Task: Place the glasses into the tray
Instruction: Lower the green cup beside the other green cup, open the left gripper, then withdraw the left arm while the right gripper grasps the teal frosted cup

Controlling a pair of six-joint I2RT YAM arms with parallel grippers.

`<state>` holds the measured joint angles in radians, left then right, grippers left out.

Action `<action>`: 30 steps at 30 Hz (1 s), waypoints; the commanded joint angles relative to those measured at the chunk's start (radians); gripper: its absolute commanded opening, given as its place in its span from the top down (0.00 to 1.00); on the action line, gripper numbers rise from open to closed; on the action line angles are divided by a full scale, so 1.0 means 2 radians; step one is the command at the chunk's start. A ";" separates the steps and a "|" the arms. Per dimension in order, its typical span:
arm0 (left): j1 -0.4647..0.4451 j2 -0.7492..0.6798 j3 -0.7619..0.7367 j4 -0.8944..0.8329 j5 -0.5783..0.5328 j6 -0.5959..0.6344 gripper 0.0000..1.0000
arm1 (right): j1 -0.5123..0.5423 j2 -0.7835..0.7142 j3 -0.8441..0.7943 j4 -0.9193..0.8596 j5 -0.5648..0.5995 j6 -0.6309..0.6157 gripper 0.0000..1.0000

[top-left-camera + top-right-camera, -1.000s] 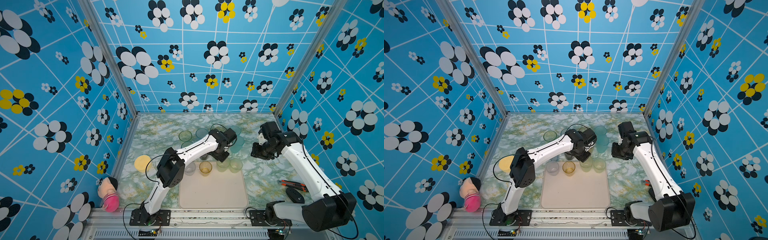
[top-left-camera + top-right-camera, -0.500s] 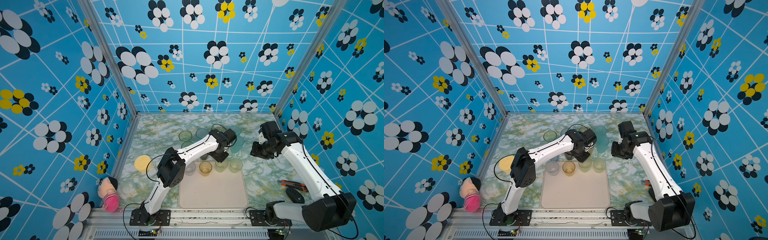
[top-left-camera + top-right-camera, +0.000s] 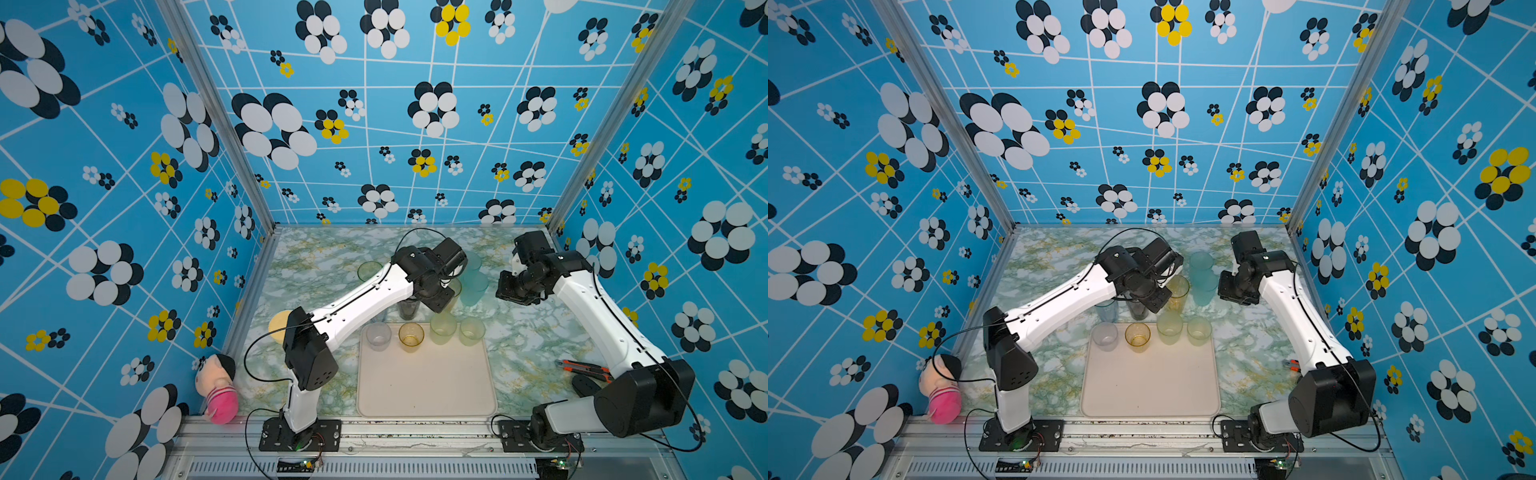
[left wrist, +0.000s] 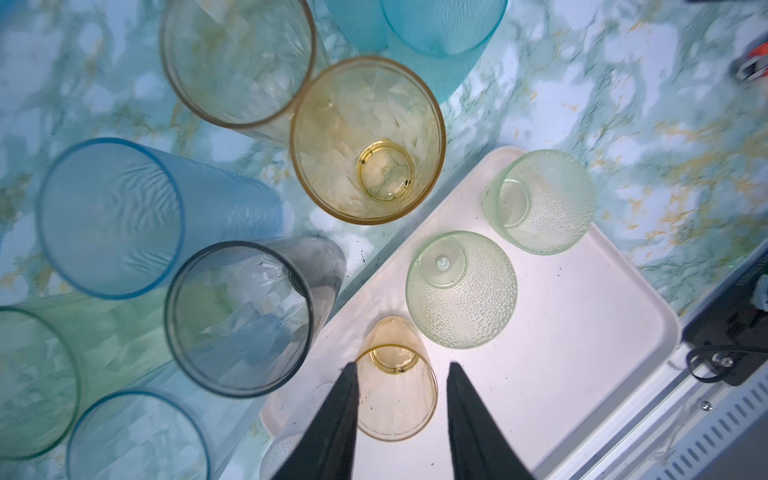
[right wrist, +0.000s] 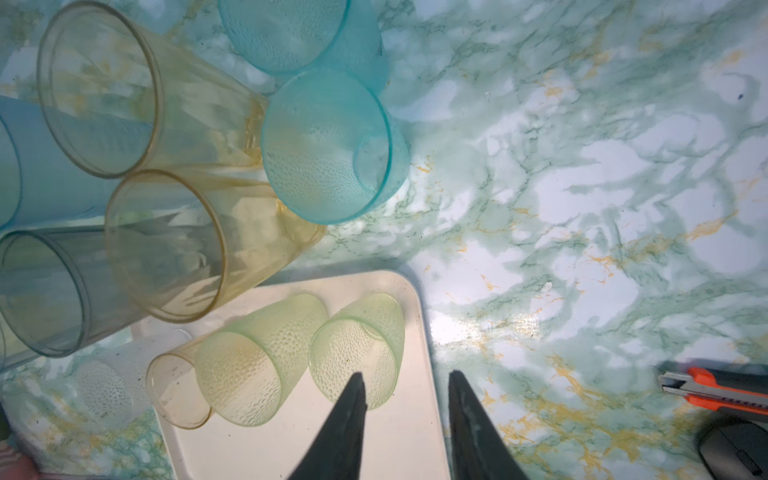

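1. The tray [image 3: 428, 386] lay at the front middle of the marble table [image 3: 532, 332], and most of its floor was bare.
2. Four short glasses stood upright in a row along the tray's far edge. From left to right in both top views they were a clear glass [image 3: 378, 336], a short amber glass [image 3: 411, 336] and two pale green glasses [image 3: 443, 328] [image 3: 471, 331].
3. The tall glasses stood in a tight cluster on the table just beyond that edge. Among them were a smoky grey glass [image 3: 408, 307], a blue glass [image 3: 1106, 309], a tall amber glass [image 3: 1177, 291] and a green glass [image 3: 370, 270], with two teal glasses [image 3: 1202, 259] [image 3: 1204, 286] on the right.
4. The left gripper [image 4: 402, 365] hung above the cluster near the tray's far edge, its fingers parted and holding nothing. In the left wrist view the short amber glass showed below, between them.
5. The right gripper [image 5: 406, 375] hovered near the teal glasses on their right without touching them. Its fingers were likewise apart and empty, over the tray's corner and bare marble.
6. A yellow disc [image 3: 279, 322] lay left of the tray, partly hidden by the left arm.
7. A doll [image 3: 218, 388] lay at the front left corner.
8. A box cutter [image 3: 582, 368] and a black mouse [image 3: 584, 384] lay on the right.
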<state>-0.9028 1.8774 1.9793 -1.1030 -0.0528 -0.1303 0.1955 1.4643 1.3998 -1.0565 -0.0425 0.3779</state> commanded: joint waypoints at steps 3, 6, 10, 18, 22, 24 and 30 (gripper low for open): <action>0.062 -0.061 -0.003 -0.013 0.024 -0.051 0.63 | -0.004 0.072 0.057 0.007 0.029 -0.022 0.65; 0.111 -0.115 -0.066 0.029 0.060 -0.077 0.63 | -0.008 0.114 0.093 0.001 0.029 -0.033 0.65; 0.177 -0.181 -0.144 0.060 0.097 -0.102 0.63 | -0.011 0.162 0.142 -0.009 0.024 -0.043 0.65; 0.248 -0.245 -0.192 0.037 0.097 -0.094 0.63 | -0.012 0.235 0.205 -0.023 0.021 -0.049 0.69; 0.266 -0.257 -0.198 0.029 0.097 -0.091 0.63 | -0.012 0.253 0.218 -0.030 0.016 -0.049 0.70; 0.274 -0.263 -0.201 0.028 0.097 -0.088 0.63 | -0.012 0.255 0.215 -0.031 0.011 -0.049 0.71; 0.293 -0.271 -0.213 0.029 0.104 -0.083 0.63 | -0.012 0.253 0.191 -0.029 0.009 -0.052 0.72</action>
<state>-0.3332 1.3605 1.5749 -1.0248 0.1337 -0.3134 0.1761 1.9724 1.8057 -1.0813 -0.0135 0.2901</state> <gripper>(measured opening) 0.374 0.289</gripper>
